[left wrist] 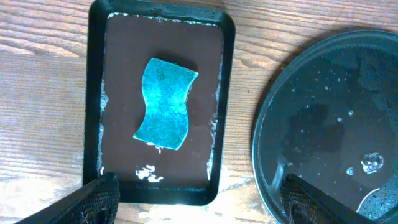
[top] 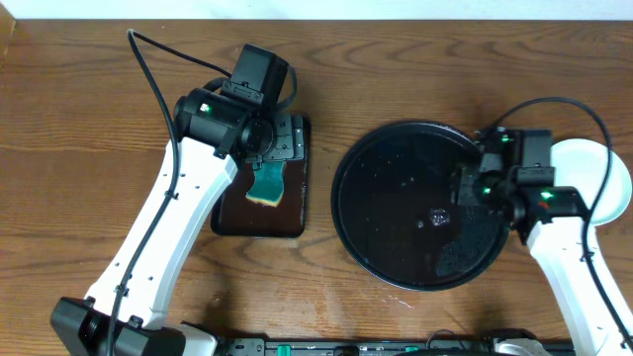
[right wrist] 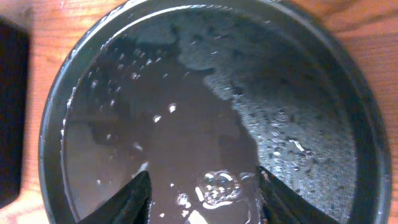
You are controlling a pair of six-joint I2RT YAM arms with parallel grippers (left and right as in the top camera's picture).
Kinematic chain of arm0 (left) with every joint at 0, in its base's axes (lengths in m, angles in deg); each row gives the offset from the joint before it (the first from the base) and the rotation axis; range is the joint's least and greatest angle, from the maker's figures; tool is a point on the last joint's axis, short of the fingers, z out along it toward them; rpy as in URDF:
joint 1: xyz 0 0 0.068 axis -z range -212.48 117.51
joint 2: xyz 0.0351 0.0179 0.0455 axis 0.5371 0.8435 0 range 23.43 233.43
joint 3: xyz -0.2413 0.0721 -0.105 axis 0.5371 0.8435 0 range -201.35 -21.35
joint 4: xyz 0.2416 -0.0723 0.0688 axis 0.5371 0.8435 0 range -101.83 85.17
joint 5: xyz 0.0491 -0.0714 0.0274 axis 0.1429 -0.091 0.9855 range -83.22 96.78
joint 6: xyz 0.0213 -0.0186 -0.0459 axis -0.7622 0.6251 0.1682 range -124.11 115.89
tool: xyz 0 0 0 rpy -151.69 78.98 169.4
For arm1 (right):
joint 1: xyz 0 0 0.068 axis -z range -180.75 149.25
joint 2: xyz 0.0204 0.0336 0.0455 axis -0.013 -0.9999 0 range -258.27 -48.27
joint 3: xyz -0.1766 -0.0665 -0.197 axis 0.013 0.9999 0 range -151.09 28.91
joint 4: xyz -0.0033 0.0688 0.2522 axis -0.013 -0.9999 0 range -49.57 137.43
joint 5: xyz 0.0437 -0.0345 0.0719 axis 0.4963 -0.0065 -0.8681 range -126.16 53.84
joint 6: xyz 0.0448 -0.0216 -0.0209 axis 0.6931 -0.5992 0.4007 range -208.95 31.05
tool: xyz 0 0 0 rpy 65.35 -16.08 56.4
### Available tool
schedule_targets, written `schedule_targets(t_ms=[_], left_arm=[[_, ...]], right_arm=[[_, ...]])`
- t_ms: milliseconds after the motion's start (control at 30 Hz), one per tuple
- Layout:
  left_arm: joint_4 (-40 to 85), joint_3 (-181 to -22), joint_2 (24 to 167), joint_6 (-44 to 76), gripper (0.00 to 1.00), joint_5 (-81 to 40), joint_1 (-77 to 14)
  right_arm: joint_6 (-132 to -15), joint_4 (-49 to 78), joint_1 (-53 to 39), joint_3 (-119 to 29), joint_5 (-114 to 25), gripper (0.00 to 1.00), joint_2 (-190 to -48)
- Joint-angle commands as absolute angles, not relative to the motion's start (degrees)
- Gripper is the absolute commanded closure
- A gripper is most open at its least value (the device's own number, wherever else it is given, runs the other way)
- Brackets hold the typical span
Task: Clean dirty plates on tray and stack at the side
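Note:
The round glossy black tray lies right of centre, wet, with droplets and a small foam patch; no plate is on it. It also shows in the right wrist view and the left wrist view. A pale plate lies on the table right of the tray, partly hidden by my right arm; I cannot tell if more are stacked there. My right gripper is open and empty over the tray's right part. My left gripper is open and empty above the brown tray's far end.
A small rectangular dark brown tray lies left of the black tray and holds a teal sponge, which also shows in the left wrist view on the brown tray. White foam specks lie on that tray.

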State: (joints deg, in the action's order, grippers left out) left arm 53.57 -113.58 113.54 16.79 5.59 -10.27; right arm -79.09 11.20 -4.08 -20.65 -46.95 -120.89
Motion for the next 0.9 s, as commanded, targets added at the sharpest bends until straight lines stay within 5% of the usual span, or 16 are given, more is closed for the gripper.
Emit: schedule_targets(t_ms=[0, 67, 100, 300, 633, 867], left_arm=[[53.7, -113.4, 113.3, 16.5, 0.16, 5.9, -10.4], [53.7, -113.4, 113.3, 16.5, 0.17, 5.9, -10.4], [53.7, -113.4, 113.3, 16.5, 0.17, 5.9, -10.4], [53.7, -113.4, 113.3, 16.5, 0.16, 5.9, -10.4], [53.7, -113.4, 113.3, 16.5, 0.17, 5.9, -10.4], [53.7, -113.4, 113.3, 16.5, 0.17, 5.9, -10.4]], right_arm=[[-83.2, 11.3, -8.8, -20.5, -44.1, 0.42, -120.3], [-83.5, 11.7, -9.9, -20.5, -44.2, 0.30, -120.1], [-83.4, 11.8, -10.4, -20.6, -46.1, 0.01, -119.7], [-79.7, 13.3, -10.6, -20.5, -62.1, 0.01, -119.0], [-80.3, 11.3, -9.2, -20.5, -62.6, 0.01, -118.5], [-97.1, 27.7, -8.2, -15.5, -58.7, 0.01, -105.5]])
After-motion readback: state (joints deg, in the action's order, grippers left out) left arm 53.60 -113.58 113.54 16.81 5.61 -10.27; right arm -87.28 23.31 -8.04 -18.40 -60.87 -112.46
